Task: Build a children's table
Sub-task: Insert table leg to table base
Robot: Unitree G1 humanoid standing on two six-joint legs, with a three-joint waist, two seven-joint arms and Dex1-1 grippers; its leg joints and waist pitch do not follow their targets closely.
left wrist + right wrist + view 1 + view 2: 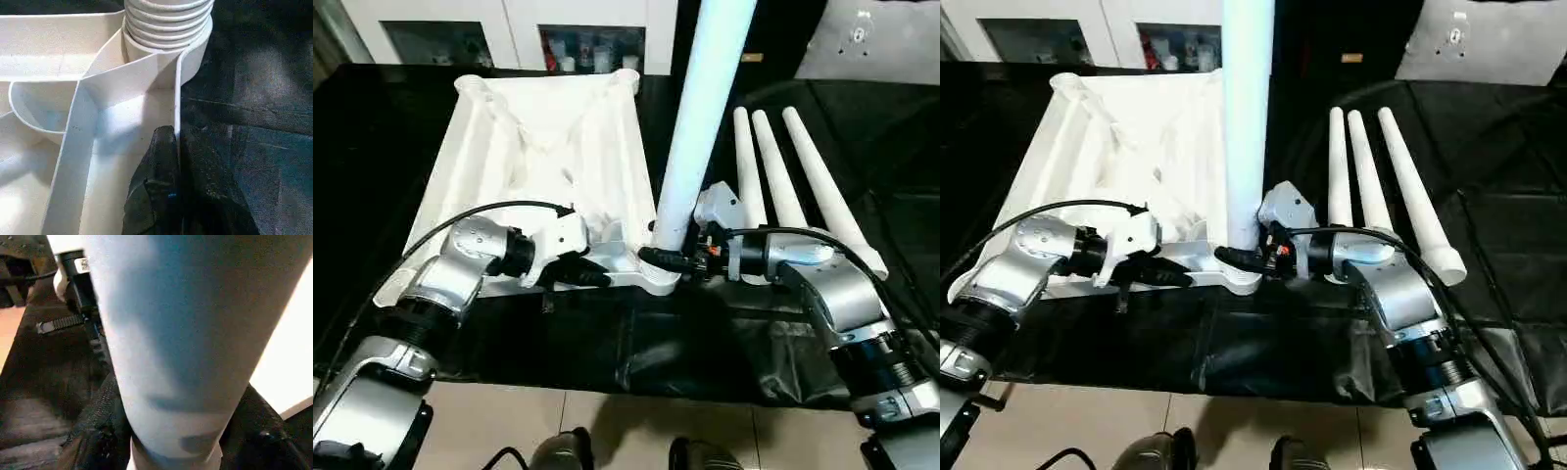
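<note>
Upright leg (705,108): upper end cut off by the picture's top edge in both eye views.
Corner socket (664,276): largely hidden behind the leg's foot and the right gripper (658,257).
Table top (538,147): near edge partly covered by the left gripper (597,279).
Cabinet contents (582,49): too small to be told.
Leg thread (166,24): cut off at the left wrist view's edge.

We see the table top (538,157) and legs (783,176) as smooth white plastic. The cloth (607,343) under them looks black and somewhat shiny. Our forearms (847,294) are glossy silver metal.

Silver forearms (460,259), black cables (489,208)
</note>
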